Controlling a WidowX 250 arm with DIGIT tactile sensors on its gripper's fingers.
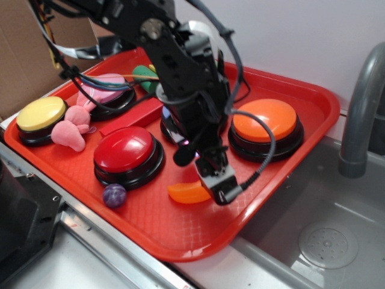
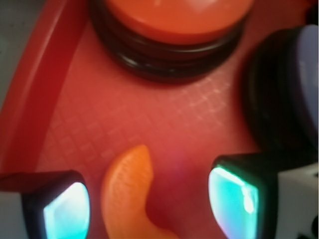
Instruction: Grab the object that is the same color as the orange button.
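The small orange crescent object (image 1: 187, 192) (image 2: 130, 191) lies flat on the red tray (image 1: 180, 232). My gripper (image 1: 212, 185) (image 2: 149, 206) hangs low over it and is open. In the wrist view the crescent sits between the two fingers, nearer the left one and apart from both. The orange button (image 1: 265, 120) (image 2: 177, 20), a dome on a black base, stands just beyond the gripper.
A red button (image 1: 125, 150), a yellow button (image 1: 41, 114), a pink button (image 1: 105, 89) and a blue button (image 2: 304, 84) under the arm share the tray. A purple ball (image 1: 113, 195), a pink plush (image 1: 72, 127) and a green toy (image 1: 144, 73) lie there too. A sink (image 1: 319, 235) and faucet (image 1: 361, 114) are on the right.
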